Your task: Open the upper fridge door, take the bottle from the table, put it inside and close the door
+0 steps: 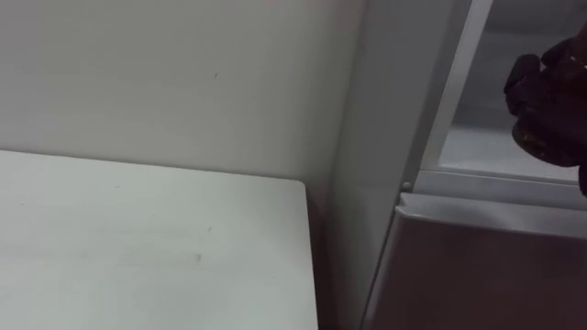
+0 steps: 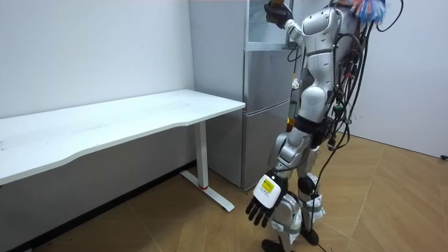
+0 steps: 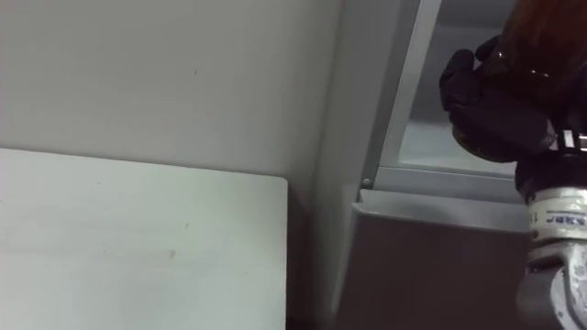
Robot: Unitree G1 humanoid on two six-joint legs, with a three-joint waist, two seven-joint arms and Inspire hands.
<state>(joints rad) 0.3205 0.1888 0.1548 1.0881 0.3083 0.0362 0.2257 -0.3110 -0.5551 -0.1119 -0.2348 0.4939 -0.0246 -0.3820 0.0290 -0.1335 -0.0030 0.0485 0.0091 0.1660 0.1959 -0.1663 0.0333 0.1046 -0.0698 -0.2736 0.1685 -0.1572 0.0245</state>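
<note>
My left hand (image 2: 264,203) hung low beside my leg, with its fingers loose and apart and nothing in them. I stood on the wooden floor (image 2: 392,203), directly in front of the fridge (image 2: 262,105). The white bench (image 1: 138,247) was at my left, its far corner just beside the fridge's side wall, and the pale wall (image 1: 183,73) was behind it.

In front of me was the closed grey door of the lower compartment (image 3: 431,266), with its top edge just under the open upper compartment (image 3: 449,142). My right arm was raised to that height. My right hand (image 3: 486,101) was clamped on the brown bottle (image 3: 550,37), with the dark fingers curled round its lower part. The bottle stood about upright in my grasp. It was at the opening of the upper compartment, above the pale shelf inside. I could not tell whether its bottom touched the shelf, because my hand covered it. Behind the bottle was the light inner wall of the compartment.
</note>
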